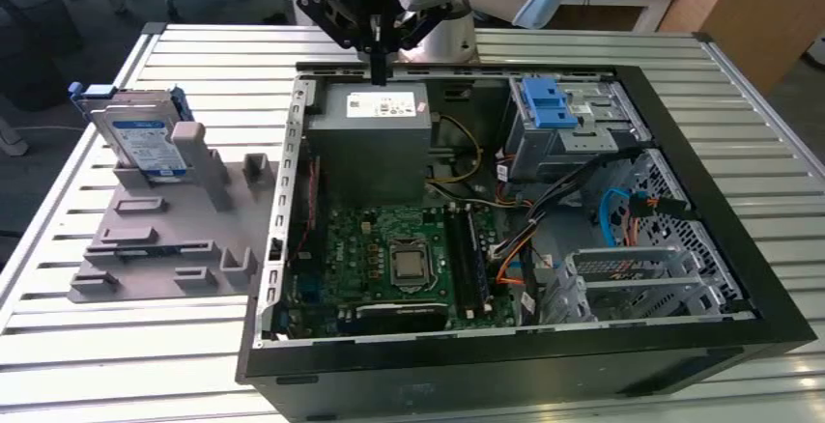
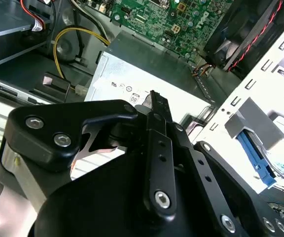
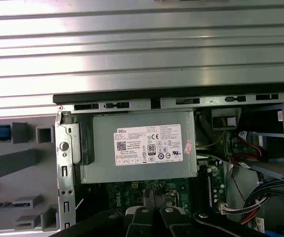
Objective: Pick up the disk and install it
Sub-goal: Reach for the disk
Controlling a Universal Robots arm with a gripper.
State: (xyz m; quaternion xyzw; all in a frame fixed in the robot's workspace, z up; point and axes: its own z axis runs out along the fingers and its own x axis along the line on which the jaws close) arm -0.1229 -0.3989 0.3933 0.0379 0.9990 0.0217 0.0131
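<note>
The disk (image 1: 139, 138) is found standing on edge in the grey stand (image 1: 155, 239). The stand is placed on the slatted table (image 1: 77, 346), at the exterior view's left of the open computer case (image 1: 516, 370). The disk is well apart from the gripper (image 1: 379, 75). The gripper is positioned above the far edge of the case, over the power supply (image 1: 374, 133), and is pointed downward. In both wrist views its fingers (image 2: 157, 113) (image 3: 149, 197) are observed pressed together, with nothing pinched between them.
</note>
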